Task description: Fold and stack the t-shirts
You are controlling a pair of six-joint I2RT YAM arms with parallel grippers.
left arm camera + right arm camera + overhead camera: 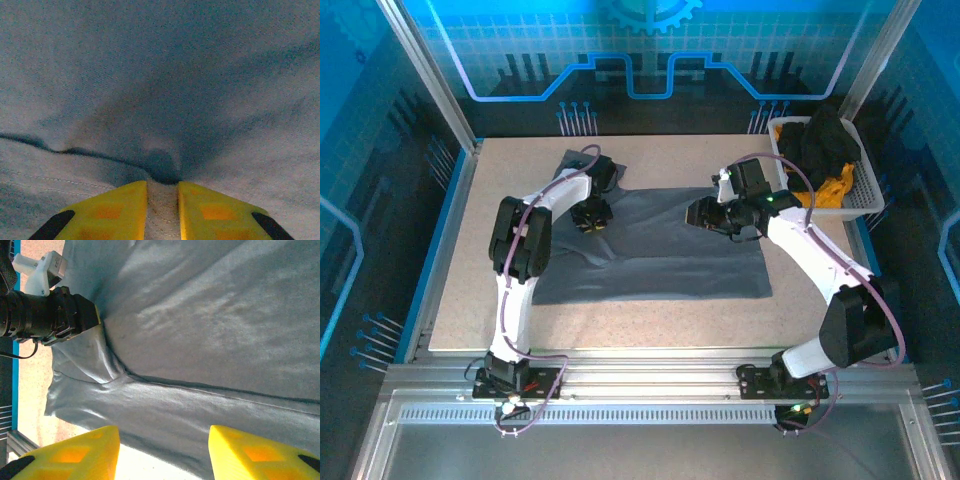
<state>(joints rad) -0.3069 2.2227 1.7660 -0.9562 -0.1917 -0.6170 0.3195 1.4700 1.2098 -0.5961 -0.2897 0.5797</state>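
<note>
Top external view: the grey t-shirt (660, 250) lies spread out in the middle of the counter (650, 320). One part of it reaches toward the far left.
Other shirts: a black t-shirt (825, 140) and an orange-yellow t-shirt (832, 187) sit piled in the white basket (872, 195) at the far right.
Left tool (162, 210): its two yellow fingers (115, 212) are squeezed together on a small pinch of the grey t-shirt, at the shirt's far left part.
Right tool (165, 455): its yellow fingers are wide apart and hold nothing. It is by the far edge of the grey t-shirt, right of the middle.
How the shirt will feel: my guess is soft, light and floppy. It should sag and wrinkle when lifted, and may slide a bit on the counter.
Where to hold it: best at an edge or a corner, like the hem or a shoulder. Two holds well apart would keep it flat.
Step now: it looks like the fold of the grey t-shirt is only starting, and no stack is made yet.
What could go wrong: a thin pinch could slip out, or the cloth could bunch up and not fold flat.
</note>
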